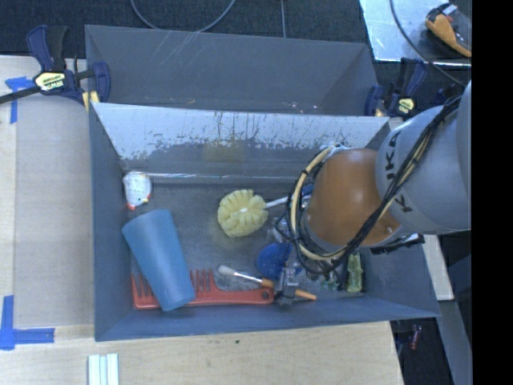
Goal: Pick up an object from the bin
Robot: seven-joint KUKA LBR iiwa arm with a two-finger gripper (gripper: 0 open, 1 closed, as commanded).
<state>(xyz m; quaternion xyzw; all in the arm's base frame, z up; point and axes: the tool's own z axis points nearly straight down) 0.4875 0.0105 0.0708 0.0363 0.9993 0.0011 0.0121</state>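
The thing nearest the end effector (286, 289) is a slim tool (243, 277) with a white head and an orange handle. It lies on the bin floor close to the near wall, right of centre. Its long axis runs roughly parallel to the near wall. The white head points toward the left wall, and the orange end reaches under the end effector. Whether the end effector is open or closed cannot be told, nor whether the tool is gripped.

A small blue object (272, 259) lies just beside the end effector, on its far side. A flat red comb (232, 298) lies along the near wall, just beside the tool.

The grey bin (240, 139) also holds the following:
- A blue cup (160, 257) lies on its side near the left wall, its lower end resting over the comb.
- A yellow round brush head (240, 212) lies at the floor's centre.
- A small white ball (137, 188) lies in the far left corner.

The arm's orange cover (345, 199) stands above the right part of the floor.
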